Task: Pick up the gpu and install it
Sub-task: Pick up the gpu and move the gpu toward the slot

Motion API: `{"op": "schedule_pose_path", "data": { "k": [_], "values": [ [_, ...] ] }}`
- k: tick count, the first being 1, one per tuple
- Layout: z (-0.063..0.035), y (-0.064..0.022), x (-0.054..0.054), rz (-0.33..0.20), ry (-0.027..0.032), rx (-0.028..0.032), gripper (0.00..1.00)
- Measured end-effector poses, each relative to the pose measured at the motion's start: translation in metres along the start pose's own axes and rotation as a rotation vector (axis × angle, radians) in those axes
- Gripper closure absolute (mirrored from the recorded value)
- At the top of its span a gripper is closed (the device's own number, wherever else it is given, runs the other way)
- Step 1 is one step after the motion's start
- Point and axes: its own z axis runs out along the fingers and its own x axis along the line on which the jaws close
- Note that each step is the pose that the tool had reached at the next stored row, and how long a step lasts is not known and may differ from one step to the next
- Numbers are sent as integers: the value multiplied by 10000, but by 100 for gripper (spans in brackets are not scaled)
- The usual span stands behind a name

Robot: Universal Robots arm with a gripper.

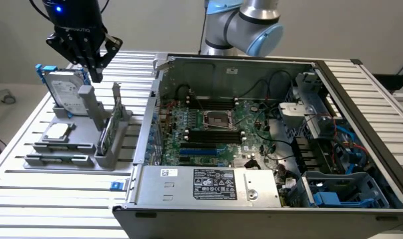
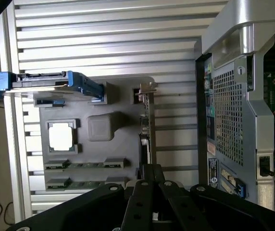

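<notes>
A slatted metal table [image 1: 55, 209] is carrying two things. A grey parts holder [image 1: 87, 104] is sitting on it toward the exterior view's left. An open computer case [image 1: 228, 72] is lying on its side just beside the holder, taking up the table's middle and the exterior view's right.

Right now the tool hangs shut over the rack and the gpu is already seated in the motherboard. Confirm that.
Not quite. The gpu is not on the motherboard; it stands on edge in the rack, outside the case, as the exterior view shows. The tool does hang shut over the rack.
</notes>
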Motion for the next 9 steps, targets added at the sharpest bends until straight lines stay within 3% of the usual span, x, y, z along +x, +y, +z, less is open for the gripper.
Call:
{"op": "schedule_pose_path", "data": {
  "k": [5, 6, 7, 9],
  "values": [
    [0, 0, 0, 0, 0, 0, 87],
    [0, 0, 0, 0, 0, 0, 68],
    [0, 0, 0, 0, 0, 0, 68],
    [0, 0, 0, 0, 0, 0, 42]
  ]
}}
